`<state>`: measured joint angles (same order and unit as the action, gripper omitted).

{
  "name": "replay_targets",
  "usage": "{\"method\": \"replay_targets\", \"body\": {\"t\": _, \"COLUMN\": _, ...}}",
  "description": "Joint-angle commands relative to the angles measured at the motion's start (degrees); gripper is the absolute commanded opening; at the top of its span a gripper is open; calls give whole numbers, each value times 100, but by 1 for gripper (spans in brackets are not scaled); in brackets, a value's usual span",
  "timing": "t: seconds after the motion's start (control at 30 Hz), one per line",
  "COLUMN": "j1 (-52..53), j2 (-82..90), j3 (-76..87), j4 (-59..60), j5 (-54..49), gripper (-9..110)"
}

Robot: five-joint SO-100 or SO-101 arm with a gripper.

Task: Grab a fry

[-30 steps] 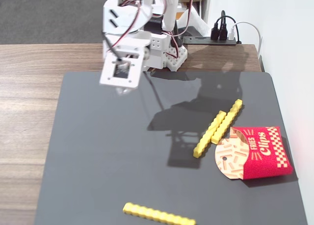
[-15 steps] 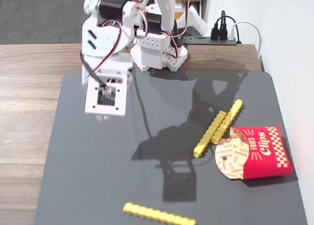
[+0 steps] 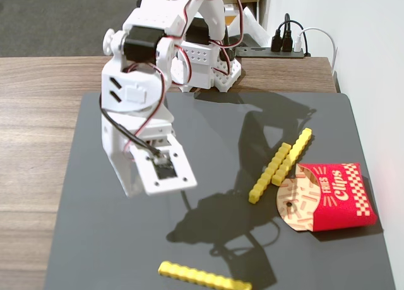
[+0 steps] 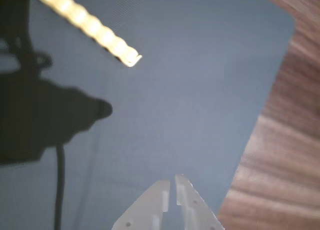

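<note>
A: Item count, yellow studded bars?
B: Three on the dark mat (image 3: 208,151) in the fixed view. One fry (image 3: 204,277) lies alone at the near edge; two shorter yellow bars (image 3: 281,163) lie side by side by the carton.
A: Cartons?
B: One red-and-tan "Fries Clips" carton (image 3: 338,198).
A: Arms?
B: One white arm, one gripper (image 3: 161,170).
A: Mats, tables?
B: One mat, one wooden table (image 3: 38,132).
A: Wrist view tally?
B: One bar (image 4: 87,24) only, the same fry.
</note>
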<state>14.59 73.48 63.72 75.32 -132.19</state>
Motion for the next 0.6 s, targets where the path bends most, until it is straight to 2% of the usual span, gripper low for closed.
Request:
{"method": "replay_targets", "body": {"t": 0.0, "j1": -88, "j2": -193, "j3": -721, "j4": 193, "j5": -510, "gripper": 2}}
{"method": "replay_targets", "body": {"t": 0.3, "j1": -229, "j2": -1872, "j3": -2812, "j4": 809, "j5": -1608, "gripper": 4}}
{"method": "replay_targets", "body": {"t": 0.57, "j1": -316, "j2": -2382, "j3": -3287, "j4": 633, "j5": -1837, "gripper": 4}}
